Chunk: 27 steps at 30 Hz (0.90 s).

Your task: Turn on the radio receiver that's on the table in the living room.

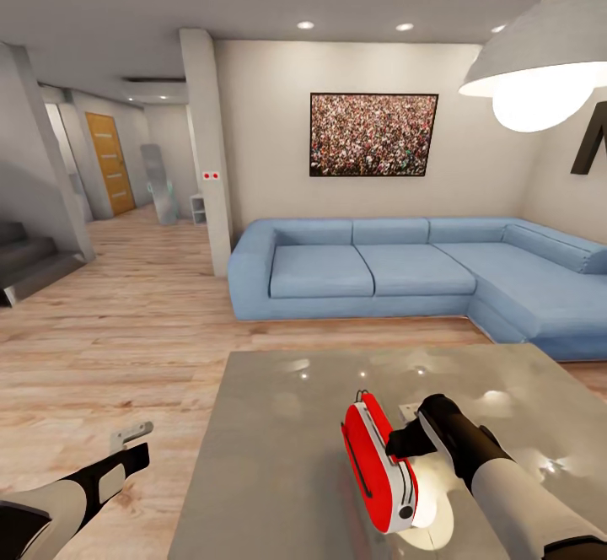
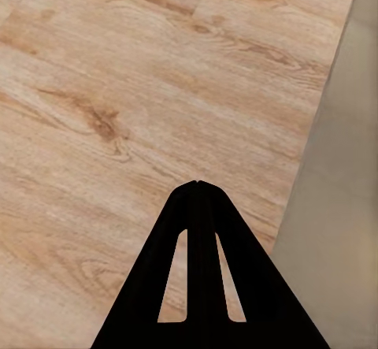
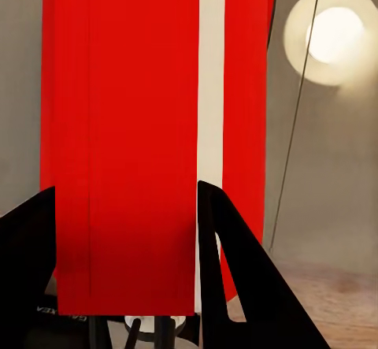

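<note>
The red radio receiver (image 1: 377, 465) with its white band stands on the glossy grey table (image 1: 278, 425) near the front right. My right gripper (image 1: 396, 442) is at its right side, fingers spread. In the right wrist view the gripper (image 3: 126, 187) is open, and the radio's red body (image 3: 126, 113) spans wider than the gap just beyond the fingertips. Its thin metal handle (image 3: 295, 128) shows beside it. Whether the fingers touch it I cannot tell. My left gripper (image 1: 135, 435) hangs shut over the wood floor left of the table, its fingers (image 2: 197, 207) pressed together.
A blue L-shaped sofa (image 1: 405, 269) lines the far side, under a framed crowd picture (image 1: 373, 134). A white pendant lamp (image 1: 539, 62) hangs at upper right. A pillar (image 1: 206, 147) and stairs (image 1: 25, 261) stand to the left. The table edge (image 2: 346, 207) runs beside my left gripper.
</note>
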Tool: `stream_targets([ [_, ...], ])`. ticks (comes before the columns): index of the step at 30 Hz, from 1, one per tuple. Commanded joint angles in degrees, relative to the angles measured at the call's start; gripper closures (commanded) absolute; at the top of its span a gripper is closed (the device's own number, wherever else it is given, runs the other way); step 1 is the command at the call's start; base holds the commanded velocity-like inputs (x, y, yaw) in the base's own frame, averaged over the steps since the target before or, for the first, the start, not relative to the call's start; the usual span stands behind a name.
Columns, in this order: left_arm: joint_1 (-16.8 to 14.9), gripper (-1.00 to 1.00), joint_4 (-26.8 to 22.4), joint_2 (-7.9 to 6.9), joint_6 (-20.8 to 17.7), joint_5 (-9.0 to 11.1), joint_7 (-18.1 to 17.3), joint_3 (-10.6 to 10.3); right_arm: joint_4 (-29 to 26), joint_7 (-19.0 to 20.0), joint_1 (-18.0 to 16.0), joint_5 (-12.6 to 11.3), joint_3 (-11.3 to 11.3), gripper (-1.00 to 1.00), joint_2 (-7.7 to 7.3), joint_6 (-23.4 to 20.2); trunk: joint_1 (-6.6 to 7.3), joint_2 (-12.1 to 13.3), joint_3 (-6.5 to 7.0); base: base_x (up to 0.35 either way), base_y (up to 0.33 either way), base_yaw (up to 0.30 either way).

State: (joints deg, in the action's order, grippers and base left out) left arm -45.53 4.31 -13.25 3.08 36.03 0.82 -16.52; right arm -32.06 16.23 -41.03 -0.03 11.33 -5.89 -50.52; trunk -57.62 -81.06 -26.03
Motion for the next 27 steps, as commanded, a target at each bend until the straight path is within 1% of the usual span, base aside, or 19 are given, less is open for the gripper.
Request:
stream_targets([
  [1,0.0,1.0,0.0,-0.01,0.0,0.0,0.0,0.0,0.0,0.1,0.0,-0.2,0.0,1.0,0.0,0.0,-0.22,-0.4,-0.18,0.0,0.0,0.0],
  [6,0.0,1.0,0.0,0.05,0.0,0.0,0.0,0.0,0.0,0.4,0.0,-0.2,0.0,1.0,0.0,0.0,-1.32,-2.4,-1.08,0.0,0.0,0.0],
  [16,0.0,1.0,0.0,0.07,0.0,0.0,0.0,0.0,0.1,0.8,0.0,-0.3,-0.1,1.0,0.01,0.0,-1.32,-2.4,-1.08,0.0,0.0,0.0],
  [24,0.0,1.0,0.0,0.07,0.0,0.0,0.0,0.0,0.5,0.8,0.0,-0.3,-0.1,1.0,0.78,0.0,-3.08,-5.6,-2.51,0.0,0.0,0.0],
  [27,0.0,1.0,0.0,0.07,0.0,0.0,0.0,0.0,0.7,0.8,0.0,-0.2,-0.1,1.0,0.94,0.0,-3.08,-5.6,-2.51,0.0,0.0,0.0],
])
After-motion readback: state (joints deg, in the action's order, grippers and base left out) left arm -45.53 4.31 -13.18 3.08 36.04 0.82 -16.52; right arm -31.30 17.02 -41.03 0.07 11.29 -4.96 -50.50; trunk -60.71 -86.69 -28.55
